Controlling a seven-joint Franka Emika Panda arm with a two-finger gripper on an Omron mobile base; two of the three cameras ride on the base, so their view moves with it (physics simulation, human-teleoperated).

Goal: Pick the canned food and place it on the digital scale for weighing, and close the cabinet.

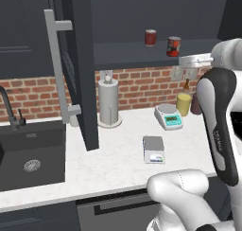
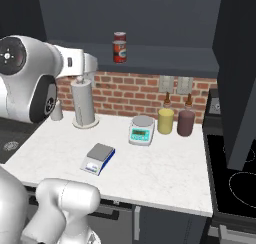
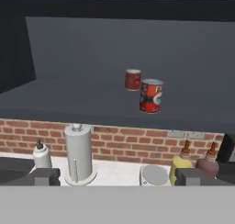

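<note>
The canned food (image 3: 132,79) stands upright on the open cabinet's shelf (image 3: 69,99), toward the back, with a second, light-rimmed red can (image 3: 151,95) just beside it and nearer the shelf's front edge. In the left base view the canned food (image 1: 150,37) sits left of that other can (image 1: 173,46); in the right base view one red can (image 2: 119,47) shows on the shelf, and which of the two it is cannot be told.

In the hand view the pincer (image 3: 117,176) faces the shelf from about its level, well apart from the canned food, which lies ahead and above the fingertips (image 3: 43,176). The two dark tips stand wide apart at the bottom of that view, gripping nothing and touching nothing.

Below the shelf runs a red brick wall. On the white bench (image 1: 118,161) the digital scale (image 1: 154,149) lies flat near the front, bare on top, seen also in the right base view (image 2: 98,157). Behind it sit the white round-plate scale (image 1: 168,116), a yellow bottle (image 1: 184,103) and a dark red bottle (image 2: 186,121), with a paper towel holder (image 1: 108,103) to the left. The cabinet (image 1: 81,64) door hangs open, swung out over the bench, its light bar handle (image 1: 56,64) facing the sink (image 1: 28,154).
</note>
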